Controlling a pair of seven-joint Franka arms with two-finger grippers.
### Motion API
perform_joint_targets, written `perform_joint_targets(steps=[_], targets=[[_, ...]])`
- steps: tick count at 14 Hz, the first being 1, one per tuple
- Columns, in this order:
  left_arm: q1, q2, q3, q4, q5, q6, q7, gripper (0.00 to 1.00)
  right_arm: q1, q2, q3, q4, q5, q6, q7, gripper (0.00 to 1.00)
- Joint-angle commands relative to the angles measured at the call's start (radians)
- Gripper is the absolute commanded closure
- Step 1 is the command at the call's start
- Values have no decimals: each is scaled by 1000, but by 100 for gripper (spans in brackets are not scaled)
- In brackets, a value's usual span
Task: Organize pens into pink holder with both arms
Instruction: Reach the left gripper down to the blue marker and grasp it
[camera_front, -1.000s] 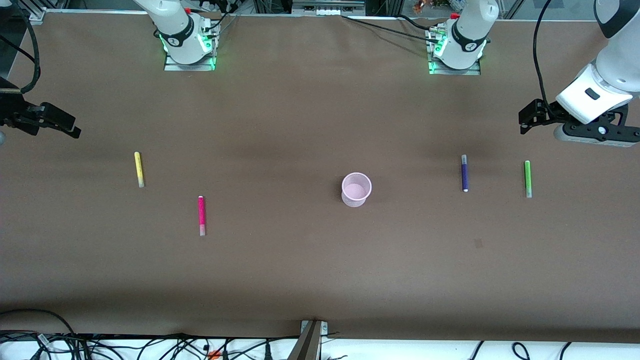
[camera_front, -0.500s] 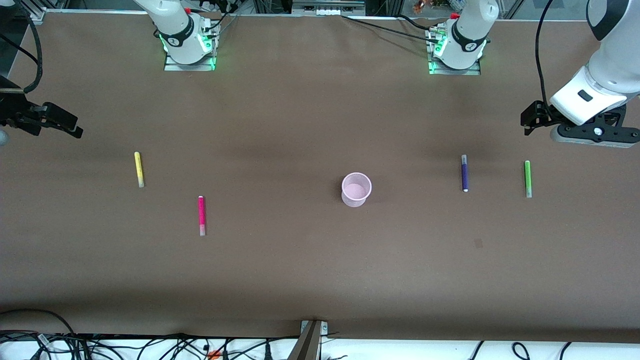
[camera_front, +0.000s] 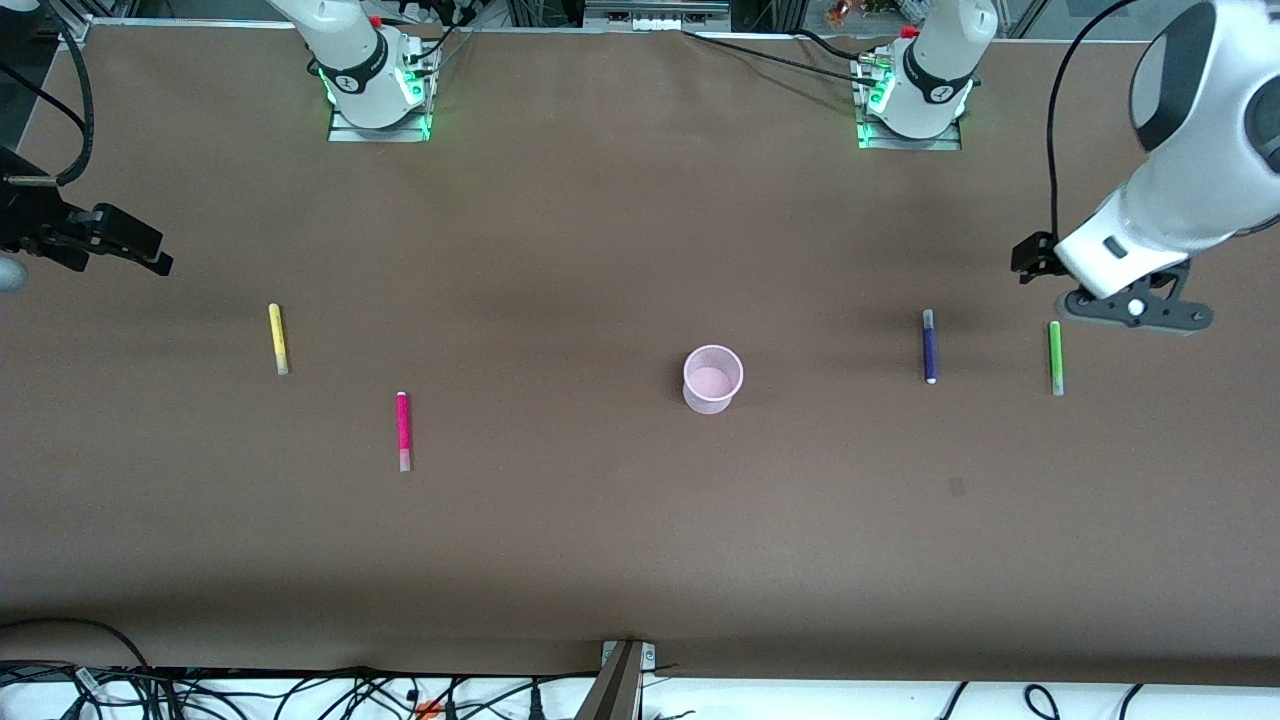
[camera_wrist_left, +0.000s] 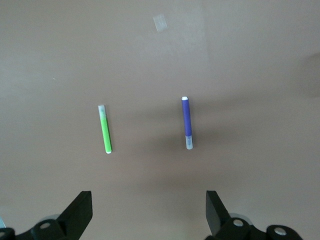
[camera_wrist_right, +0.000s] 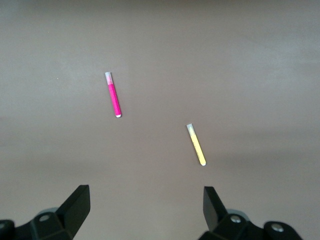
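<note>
The pink holder (camera_front: 712, 378) stands upright near the table's middle. Toward the left arm's end lie the purple pen (camera_front: 929, 346) (camera_wrist_left: 187, 122) and the green pen (camera_front: 1055, 357) (camera_wrist_left: 105, 129). My left gripper (camera_front: 1135, 307) (camera_wrist_left: 149, 210) hangs open and holds nothing, over the table beside the green pen's end that points to the bases. Toward the right arm's end lie the yellow pen (camera_front: 277, 339) (camera_wrist_right: 196, 145) and the magenta pen (camera_front: 403, 431) (camera_wrist_right: 113, 94). My right gripper (camera_front: 130, 250) (camera_wrist_right: 146, 205) hangs open with nothing in it over the table's edge at that end.
The brown table (camera_front: 560, 540) carries a small pale patch (camera_front: 957, 487) (camera_wrist_left: 160, 22) nearer the front camera than the purple pen. The two arm bases (camera_front: 378, 90) (camera_front: 912, 100) stand along the back edge. Cables lie off the front edge.
The left arm has swung in and down toward the green and purple pens. The right gripper has crept slightly inward over the table. No pen has moved.
</note>
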Motion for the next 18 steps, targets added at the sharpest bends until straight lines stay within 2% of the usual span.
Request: perform_joint_targets(steps=[1, 3, 5, 7, 10, 13, 18], targets=[[-5, 50, -5, 5, -2, -10, -14, 0, 3, 7, 0, 19, 7, -20, 7, 0], [-5, 67, -8, -21, -42, 21, -14, 0, 3, 5, 0, 21, 7, -20, 6, 0], [-5, 56, -11, -122, -42, 143, -14, 0, 3, 5, 1, 21, 7, -20, 6, 0], [5, 23, -43, -222, -42, 255, -14, 0, 3, 7, 1, 21, 7, -20, 6, 0], [9, 4, -45, -312, -42, 398, -14, 0, 3, 5, 0, 21, 7, -20, 7, 0], [15, 10, -44, -421, -42, 620, -14, 0, 3, 7, 0, 21, 7, -19, 6, 0], [59, 162, -44, -421, -42, 786, -16, 0, 3, 7, 0, 22, 7, -19, 7, 0]])
